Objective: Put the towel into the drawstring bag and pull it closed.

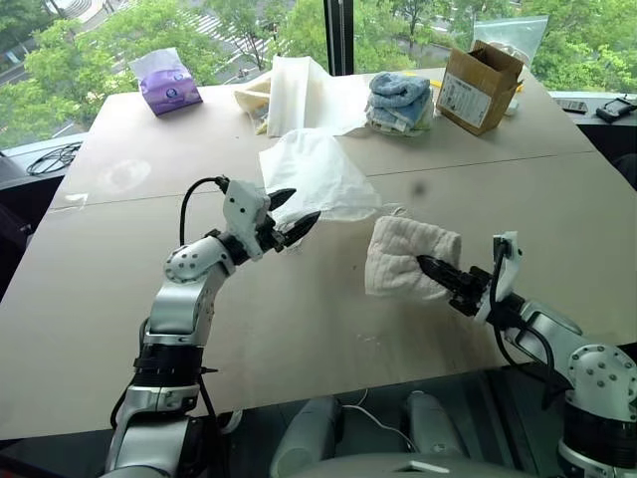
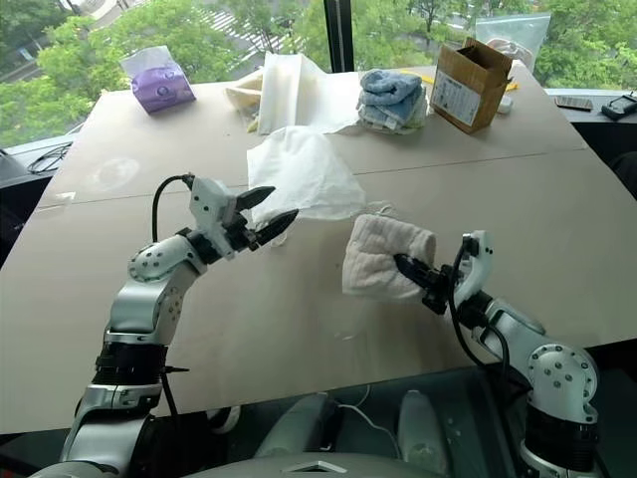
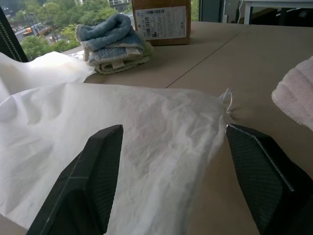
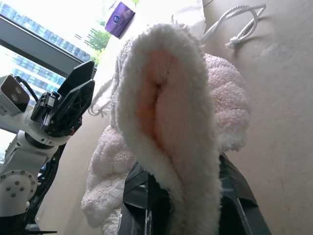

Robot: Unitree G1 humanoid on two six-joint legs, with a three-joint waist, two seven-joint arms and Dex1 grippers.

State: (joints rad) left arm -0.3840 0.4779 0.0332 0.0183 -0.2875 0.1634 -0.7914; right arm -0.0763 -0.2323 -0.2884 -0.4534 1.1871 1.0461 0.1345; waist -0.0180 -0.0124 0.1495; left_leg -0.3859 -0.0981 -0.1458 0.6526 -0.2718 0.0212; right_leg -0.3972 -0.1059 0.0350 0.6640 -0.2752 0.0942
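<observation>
- Windows with green trees behind them run along the top of the frame, and a broad tan counter (image 1: pixel 299 329) fills most of the head view below them.
- The drawstring bag (image 1: pixel 314 174) lies flat on the counter just above the centre of the frame, a crinkly white pouch with thin cords at its right edge.
- The left hand (image 1: pixel 295 223) sits left of centre at the bag's lower edge; its 2 black fingers stand spread apart with nothing between them, and in the left wrist view the bag's fabric lies beyond and between the fingers (image 3: pixel 83 188).
- The towel (image 1: pixel 408 257) is right of centre, off-white and ribbed, raised off the counter and hanging in a fold.
- The right hand (image 1: pixel 430 267) comes in from the lower right and is clamped on the towel's right edge; the right wrist view shows the cloth draped over the closed fingers.
- The towel hangs just beside the bag's lower right corner, close to the cords; whether they touch I cannot tell.
- Along the far edge of the counter: a purple tissue pack (image 1: pixel 167 82) at upper left, a pile of white cloth sheets (image 1: pixel 299 95) at top centre, a stack of blue-and-white towels (image 1: pixel 400 100) to its right, and an open cardboard box (image 1: pixel 480 85) at upper right.
</observation>
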